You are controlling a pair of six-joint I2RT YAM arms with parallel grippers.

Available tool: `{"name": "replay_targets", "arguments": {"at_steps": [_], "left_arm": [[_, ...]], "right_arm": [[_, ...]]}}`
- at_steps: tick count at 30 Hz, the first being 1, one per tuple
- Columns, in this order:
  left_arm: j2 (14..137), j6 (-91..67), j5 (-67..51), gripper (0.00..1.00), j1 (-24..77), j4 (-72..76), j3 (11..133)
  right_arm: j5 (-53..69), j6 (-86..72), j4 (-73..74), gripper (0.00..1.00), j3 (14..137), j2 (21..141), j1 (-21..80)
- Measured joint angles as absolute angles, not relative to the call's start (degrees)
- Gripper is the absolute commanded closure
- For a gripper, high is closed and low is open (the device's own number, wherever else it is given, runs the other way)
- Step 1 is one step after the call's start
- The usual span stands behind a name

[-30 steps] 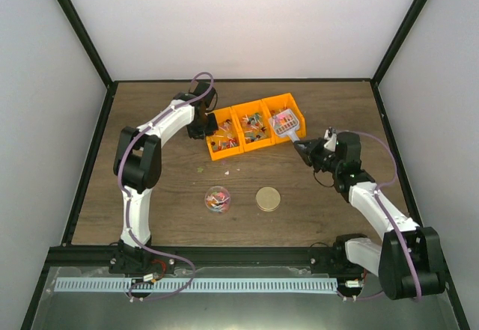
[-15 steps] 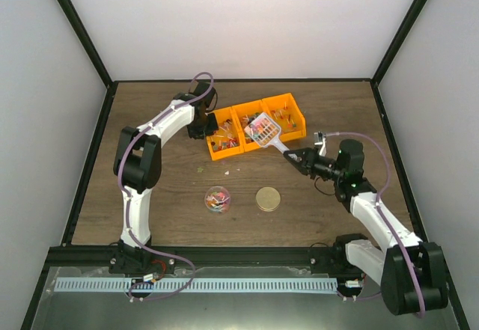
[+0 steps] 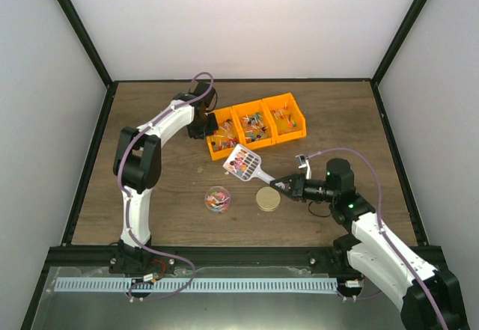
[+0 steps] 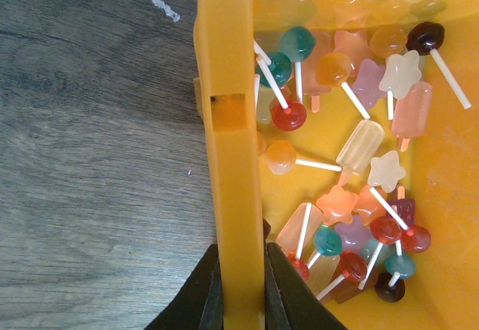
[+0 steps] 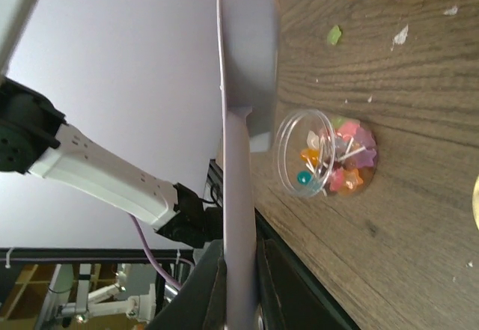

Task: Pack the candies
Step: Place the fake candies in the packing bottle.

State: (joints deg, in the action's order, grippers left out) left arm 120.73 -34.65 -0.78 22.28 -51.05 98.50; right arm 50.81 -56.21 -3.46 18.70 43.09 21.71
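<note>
Clamping the thin handle, your right gripper (image 3: 283,185) holds a pale plastic scoop (image 3: 255,170) above the wood-grain table (image 3: 150,195). Its bowl is heaped with candies (image 3: 239,164), between the 3 orange bins (image 3: 278,129) and a clear round jar (image 3: 218,199) holding more. Your left gripper (image 4: 241,270) pinches the left bin's smooth wall (image 4: 228,83); inside lie glossy stars, balls and bars on white sticks. From the right wrist the scoop shows edge-on, its load hidden.

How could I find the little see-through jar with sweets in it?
Start at the three orange plastic bins on the wooden table. In front of them, the small clear round jar stands left of a round gold lid. Only it is see-through, candies inside.
</note>
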Motion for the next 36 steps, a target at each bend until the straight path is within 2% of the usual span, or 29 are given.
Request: {"name": "replay_targets", "arguments": {"at_steps": [6, 14, 36], "left_arm": [[120.4, -34.7, -1.3, 0.95, 22.2, -50.1, 97.8], [120.1, -34.7, -1.4, 0.95, 22.2, -49.7, 97.4], [120.1, -34.5, -1.5, 0.95, 22.0, -49.7, 97.4]], "right_arm": [[47.8, -51.8, 4.2, 0.99, 18.9, 40.6, 26.3], [40.3, -46.9, 13.4, 0.99, 22.0, 43.2, 34.8], [13.9, -41.8, 33.7, 0.99, 42.7, 53.3, 54.5]]}}
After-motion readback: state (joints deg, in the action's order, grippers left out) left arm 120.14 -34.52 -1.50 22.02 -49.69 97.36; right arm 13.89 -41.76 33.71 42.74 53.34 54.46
